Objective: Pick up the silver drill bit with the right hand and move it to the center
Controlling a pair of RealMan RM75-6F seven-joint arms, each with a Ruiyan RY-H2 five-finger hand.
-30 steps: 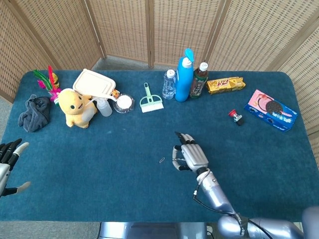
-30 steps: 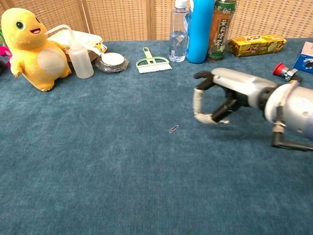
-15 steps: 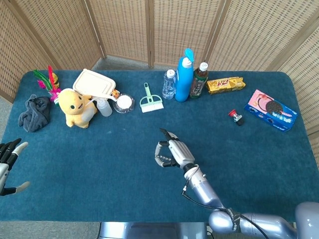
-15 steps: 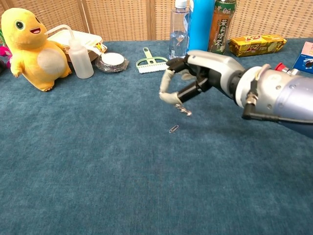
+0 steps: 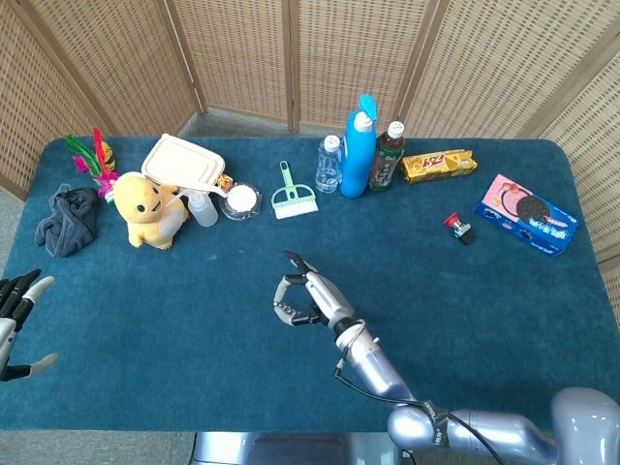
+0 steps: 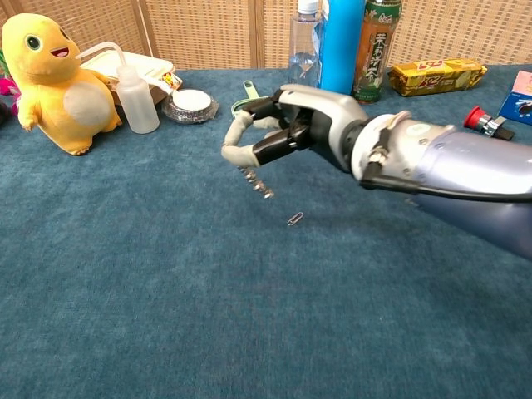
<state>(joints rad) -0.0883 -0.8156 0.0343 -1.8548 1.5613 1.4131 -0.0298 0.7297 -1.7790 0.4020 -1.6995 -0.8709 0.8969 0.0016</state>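
My right hand (image 5: 308, 299) (image 6: 274, 137) hovers over the middle of the blue table and pinches the silver drill bit (image 6: 256, 182) between thumb and finger. The bit hangs down and to the right from the fingertips, its tip well above the cloth. In the head view the bit (image 5: 282, 310) shows as a short dark twist at the hand's left edge. My left hand (image 5: 17, 315) rests at the far left edge of the head view, fingers spread, holding nothing.
A small paperclip (image 6: 295, 219) lies on the cloth below the bit. Along the back stand a yellow plush (image 5: 147, 208), squeeze bottle (image 6: 135, 100), green brush (image 5: 290, 195), water bottle (image 5: 329, 164), blue bottle (image 5: 358, 145), tea bottle (image 5: 387, 155), snack bar (image 5: 438, 165). A red-capped part (image 5: 456, 227) and cookie box (image 5: 530, 214) lie right.
My right hand has carried the drill bit leftward across the table and lifted it slightly, from right of the paperclip to left of it. The left hand has stayed put.
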